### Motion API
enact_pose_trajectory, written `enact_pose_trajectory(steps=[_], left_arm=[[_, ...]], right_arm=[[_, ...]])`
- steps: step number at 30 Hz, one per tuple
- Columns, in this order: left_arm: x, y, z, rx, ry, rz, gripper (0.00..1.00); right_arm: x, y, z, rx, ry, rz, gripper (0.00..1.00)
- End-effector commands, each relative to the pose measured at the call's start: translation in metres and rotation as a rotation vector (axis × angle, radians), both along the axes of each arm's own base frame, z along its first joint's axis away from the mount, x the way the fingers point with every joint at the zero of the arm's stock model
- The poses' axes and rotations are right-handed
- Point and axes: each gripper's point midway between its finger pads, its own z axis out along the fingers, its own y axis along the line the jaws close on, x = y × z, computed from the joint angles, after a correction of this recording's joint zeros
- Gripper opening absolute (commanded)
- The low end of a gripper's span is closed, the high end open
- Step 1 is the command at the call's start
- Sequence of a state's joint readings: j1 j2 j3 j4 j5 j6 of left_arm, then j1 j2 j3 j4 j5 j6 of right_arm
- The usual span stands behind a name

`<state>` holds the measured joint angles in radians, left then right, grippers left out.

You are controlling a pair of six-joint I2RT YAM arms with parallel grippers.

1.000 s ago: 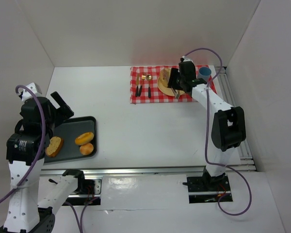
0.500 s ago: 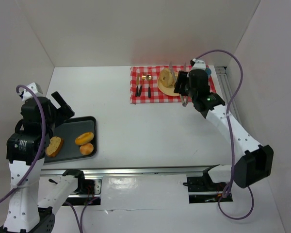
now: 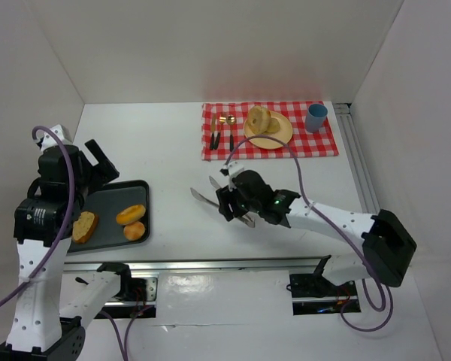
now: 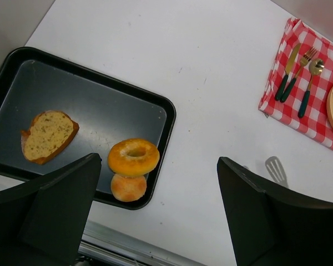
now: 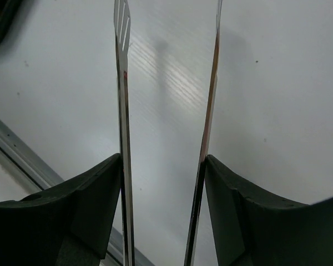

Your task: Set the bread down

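Top external view: the right gripper [image 3: 237,199] sits mid-frame over bare table, clamped on a pair of tongs [image 3: 204,198] whose blades point toward the left of the frame. Two pieces of bread [image 3: 258,119] lie on the plate [image 3: 283,134] on the checked cloth [image 3: 316,143], upper right of centre. Three more wait on the tray [image 3: 113,192] at lower left: a slice [image 3: 83,226], a bagel [image 3: 131,214] and a roll [image 3: 134,231]. Judging by that, the tongs are aimed at the tray for another pick.

The right wrist view settles what the top view cannot. The blades stand apart with nothing between them, only white table showing through. The fingers [image 5: 89,221] press the handles from outside, so the tongs are gripped yet sprung wide, ready to straddle a piece.

The left gripper [image 3: 98,162] hangs above the tray's far edge with its jaws spread wide and holding nothing, probably parked to watch. Its wrist view gives the best look at the tray. There the roll touches the bagel at the tray's near right corner, and the slice lies well apart at the left.
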<state>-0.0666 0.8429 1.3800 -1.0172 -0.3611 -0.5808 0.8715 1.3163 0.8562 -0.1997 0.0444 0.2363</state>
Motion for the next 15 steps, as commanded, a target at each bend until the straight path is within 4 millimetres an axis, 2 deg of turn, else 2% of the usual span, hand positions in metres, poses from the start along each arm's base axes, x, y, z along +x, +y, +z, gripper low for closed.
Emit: enact_pose_trajectory(steps=[1, 3, 7, 8, 10, 12, 13, 15], left_arm=[[0.006, -0.003, 0.008, -0.013, -0.044, -0.008, 0.99], [0.007, -0.005, 0.004, -0.017, -0.033, -0.016, 0.99], [0.008, -0.003, 0.003, -0.013, -0.034, -0.008, 0.99], [0.008, -0.003, 0.003, -0.013, -0.034, -0.008, 0.99], [0.008, -0.003, 0.003, -0.013, -0.034, -0.008, 0.99], [0.005, -0.001, 0.001, 0.0, -0.033, -0.003, 0.99], [0.006, -0.001, -0.003, 0.001, -0.022, -0.003, 0.99], [0.003, 0.001, -0.001, 0.005, -0.032, 0.005, 0.99]], right_arm=[[0.009, 0.02, -0.013, 0.009, -0.074, -0.006, 0.66], [0.014, 0.022, -0.023, -0.005, -0.101, -0.042, 0.72], [0.019, 0.025, -0.042, -0.037, -0.113, -0.052, 0.76], [0.023, 0.028, -0.034, -0.026, -0.129, -0.063, 0.8], [0.027, 0.028, -0.035, -0.061, -0.132, -0.06, 0.88], [0.036, 0.023, -0.019, -0.105, -0.148, -0.108, 1.0], [0.048, 0.023, 0.0, -0.089, -0.164, -0.157, 1.0], [0.06, 0.0, 0.007, -0.164, -0.18, -0.273, 1.0]])
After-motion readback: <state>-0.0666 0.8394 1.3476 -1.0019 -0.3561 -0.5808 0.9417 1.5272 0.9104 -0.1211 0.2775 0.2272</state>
